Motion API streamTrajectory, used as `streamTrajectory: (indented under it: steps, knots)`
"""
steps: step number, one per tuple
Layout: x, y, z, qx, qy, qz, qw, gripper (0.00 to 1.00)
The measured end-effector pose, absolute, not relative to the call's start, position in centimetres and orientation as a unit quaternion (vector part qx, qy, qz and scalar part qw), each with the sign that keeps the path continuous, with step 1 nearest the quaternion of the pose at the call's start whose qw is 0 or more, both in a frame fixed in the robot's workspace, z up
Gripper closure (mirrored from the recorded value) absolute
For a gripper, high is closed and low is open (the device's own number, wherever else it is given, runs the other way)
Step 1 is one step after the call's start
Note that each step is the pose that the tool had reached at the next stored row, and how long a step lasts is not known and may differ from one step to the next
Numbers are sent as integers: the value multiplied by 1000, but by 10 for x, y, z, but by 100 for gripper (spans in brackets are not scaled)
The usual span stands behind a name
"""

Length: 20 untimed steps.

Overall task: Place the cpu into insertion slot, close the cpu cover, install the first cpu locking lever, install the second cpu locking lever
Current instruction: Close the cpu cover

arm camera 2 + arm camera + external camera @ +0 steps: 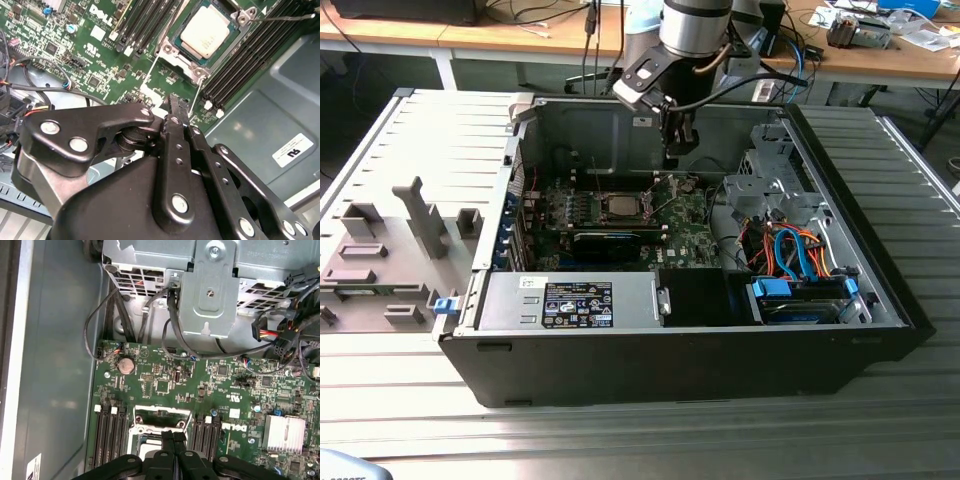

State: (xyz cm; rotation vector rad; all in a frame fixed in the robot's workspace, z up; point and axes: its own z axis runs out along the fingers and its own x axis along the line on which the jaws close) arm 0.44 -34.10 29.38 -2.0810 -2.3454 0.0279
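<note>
The cpu (205, 31), a pale silvery square, lies in the insertion slot (172, 50) on the green board, also seen in the exterior view (620, 207). A thin silvery frame, the cpu cover (182, 61), rims it; whether it is pressed flat I cannot tell. Thin wire levers (285, 17) run out along the socket's sides. My gripper (172, 100) is shut with nothing between its fingers. It hangs a little above the board just beside the socket (160, 422), on the exterior view's right of it (672, 160).
Black memory slots (245, 65) flank the socket. A metal drive cage (207, 290) with trailing cables (790, 250) stands close by. The power supply (575, 300) fills the case's front. A grey fixture tray (400, 250) lies outside the case.
</note>
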Motion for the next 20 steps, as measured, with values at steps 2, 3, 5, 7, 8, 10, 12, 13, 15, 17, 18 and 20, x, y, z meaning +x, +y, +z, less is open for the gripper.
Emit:
streamTrajectory:
  steps: [2, 3, 5, 7, 8, 10, 12, 13, 15, 17, 18, 20]
  knots:
    - [6, -341, 292, -665, -747, 9, 3, 89]
    - [8, -341, 292, -665, -746, 9, 3, 89]
    - [13, -341, 290, -666, -746, 9, 3, 89]
    - [20, -341, 287, -666, -746, 9, 3, 89]
    - [21, -341, 285, -666, -746, 9, 3, 89]
    - [24, -341, 283, -666, -746, 9, 3, 89]
    - [26, -341, 281, -666, -746, 9, 3, 89]
    - [26, -341, 280, -666, -746, 9, 3, 89]
    - [27, -341, 279, -666, -745, 9, 3, 89]
    - [27, -341, 277, -666, -745, 9, 3, 89]
    - [28, -341, 276, -666, -746, 9, 3, 89]
    - [29, -341, 275, -666, -746, 9, 3, 89]
